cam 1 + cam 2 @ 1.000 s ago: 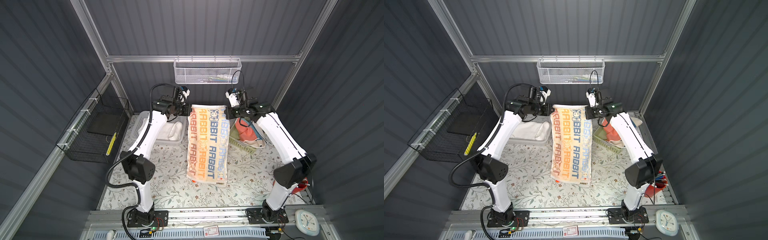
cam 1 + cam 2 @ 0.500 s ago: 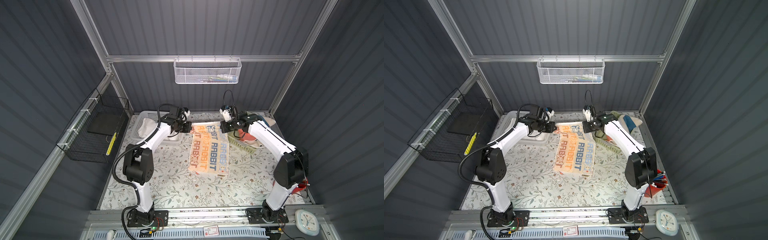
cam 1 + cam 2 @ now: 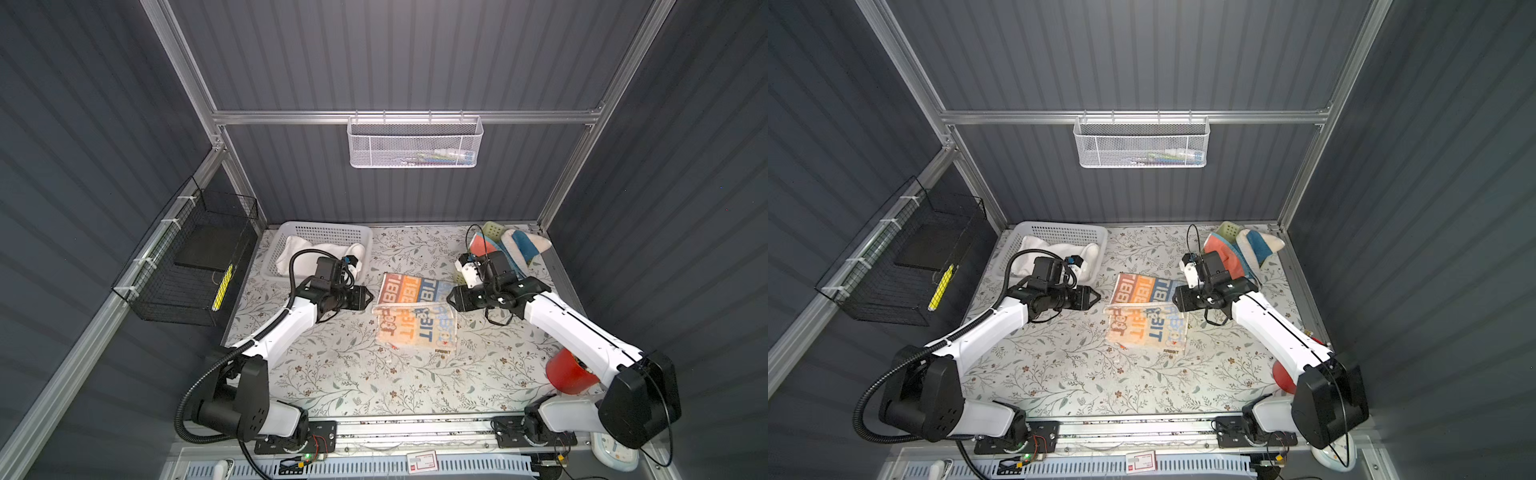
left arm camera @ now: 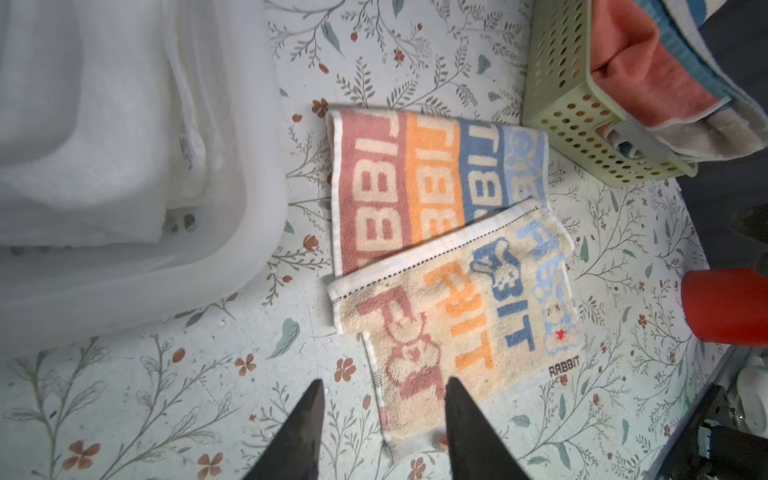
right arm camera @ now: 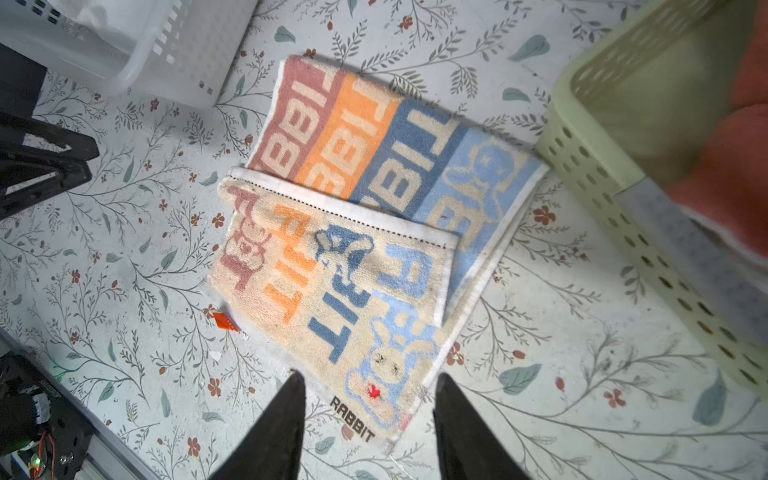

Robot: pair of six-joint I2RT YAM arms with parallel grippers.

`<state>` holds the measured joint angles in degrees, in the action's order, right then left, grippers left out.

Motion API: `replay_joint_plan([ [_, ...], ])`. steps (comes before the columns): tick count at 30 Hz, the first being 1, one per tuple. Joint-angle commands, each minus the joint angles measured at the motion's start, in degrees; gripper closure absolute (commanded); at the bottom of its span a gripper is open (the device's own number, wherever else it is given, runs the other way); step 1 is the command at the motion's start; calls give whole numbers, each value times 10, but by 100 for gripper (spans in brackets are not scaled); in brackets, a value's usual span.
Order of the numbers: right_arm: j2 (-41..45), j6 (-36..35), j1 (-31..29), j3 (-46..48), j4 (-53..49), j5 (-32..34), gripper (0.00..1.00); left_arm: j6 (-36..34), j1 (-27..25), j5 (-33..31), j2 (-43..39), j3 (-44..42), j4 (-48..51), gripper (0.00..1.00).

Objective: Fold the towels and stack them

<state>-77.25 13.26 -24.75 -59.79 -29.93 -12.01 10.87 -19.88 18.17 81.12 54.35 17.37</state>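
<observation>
The orange-blue towel with big letters (image 3: 417,313) (image 3: 1148,313) lies on the table's middle, folded over itself, its pale-backed layer nearer the front. My left gripper (image 3: 368,297) (image 4: 385,382) hovers open at its left edge, holding nothing. My right gripper (image 3: 451,299) (image 5: 370,375) hovers open at its right edge, also with nothing in it. The towel (image 4: 453,266) (image 5: 365,249) shows in the middle of both wrist views. A white towel (image 3: 320,253) lies in a white basket (image 3: 324,227). A coral-orange towel (image 3: 482,245) and a cream-and-blue towel (image 3: 523,245) hang out of a green basket (image 3: 492,228).
A red cup (image 3: 569,374) stands by the right arm's base. A black wire basket (image 3: 195,266) hangs on the left wall and a white mesh basket (image 3: 415,141) on the back wall. The flower-patterned covering (image 3: 353,374) spreads in front of the towel.
Both grippers came down from holding the lettered towel hanging by its top corners, laid that edge over the lower half, let go and opened.
</observation>
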Motion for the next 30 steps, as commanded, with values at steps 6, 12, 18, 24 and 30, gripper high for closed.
replay_joint_plan([
  [6, -115, 79, -2, -42, 13, 3, 41, 21, -71, -62, 142, 111, 19, 59],
  [12, -233, 64, -9, -153, 12, -6, 48, 28, -106, -70, 307, 257, 53, 66],
  [18, -350, 36, -20, -259, -17, 2, 83, 26, -124, -53, 404, 339, 67, 87],
  [24, -436, 40, -29, -308, -29, -14, 98, 8, -143, -71, 406, 316, 77, 88],
  [30, -475, 58, -33, -319, -30, -23, 100, -13, -173, -84, 358, 232, 87, 87],
])
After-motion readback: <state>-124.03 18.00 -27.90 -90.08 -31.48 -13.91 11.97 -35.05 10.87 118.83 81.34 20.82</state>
